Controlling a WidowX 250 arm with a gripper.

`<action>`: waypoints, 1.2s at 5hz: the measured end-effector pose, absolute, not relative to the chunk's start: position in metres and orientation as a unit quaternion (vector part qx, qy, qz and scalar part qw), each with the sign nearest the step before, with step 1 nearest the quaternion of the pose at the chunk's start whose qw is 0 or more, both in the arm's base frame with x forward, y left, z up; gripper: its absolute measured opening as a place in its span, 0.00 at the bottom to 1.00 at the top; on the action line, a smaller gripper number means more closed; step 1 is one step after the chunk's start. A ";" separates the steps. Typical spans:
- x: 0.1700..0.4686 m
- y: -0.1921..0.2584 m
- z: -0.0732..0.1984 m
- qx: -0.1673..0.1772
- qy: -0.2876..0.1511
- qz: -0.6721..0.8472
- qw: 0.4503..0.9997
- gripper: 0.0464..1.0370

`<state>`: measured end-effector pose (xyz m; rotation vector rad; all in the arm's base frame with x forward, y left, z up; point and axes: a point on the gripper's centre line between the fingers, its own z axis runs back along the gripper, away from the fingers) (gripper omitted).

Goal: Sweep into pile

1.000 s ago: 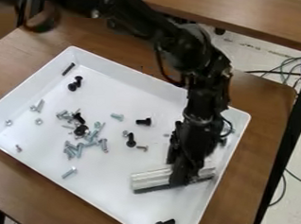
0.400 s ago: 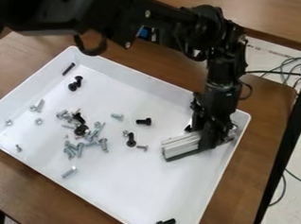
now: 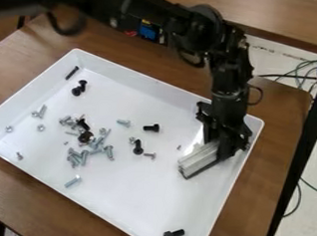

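Right now, the gripper grips a silvery bar near the tray's right edge

Inside the white tray (image 3: 136, 76), toward its far right corner, the gripper (image 3: 222, 146) hangs down with its fingers closed on a silvery bar (image 3: 200, 159), parted only by what they hold. The bar slants, one end pointing toward the tray's middle, with a dark strip along its lower side.

Left of the middle lies a loose cluster of silvery bolts (image 3: 96, 145), with a black bolt (image 3: 85, 137) among them. Between this cluster and the bar are two more black bolts (image 3: 151, 128), a silvery bolt (image 3: 124, 122) and a small screw (image 3: 150, 155).

Toward the far left corner is a slim black screw (image 3: 71, 72), with a black bolt near it. Two nuts (image 3: 9, 129) and a short screw (image 3: 19, 155) are scattered near the left corner. One lone silvery bolt lies near the front edge, and a large black bolt (image 3: 174, 235) lies by the near right corner.

The tray sits on a brown wooden counter (image 3: 273, 141); beyond the counter's right edge, cables (image 3: 311, 78) trail over the pale floor (image 3: 309, 163).
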<state>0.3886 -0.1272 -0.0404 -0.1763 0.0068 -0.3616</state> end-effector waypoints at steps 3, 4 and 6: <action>0.372 -0.001 -0.048 -0.076 -0.042 0.143 0.986 0.30; 0.369 0.041 -0.048 -0.051 -0.046 0.163 0.984 0.30; 0.324 0.157 -0.045 0.039 -0.033 0.164 0.985 0.30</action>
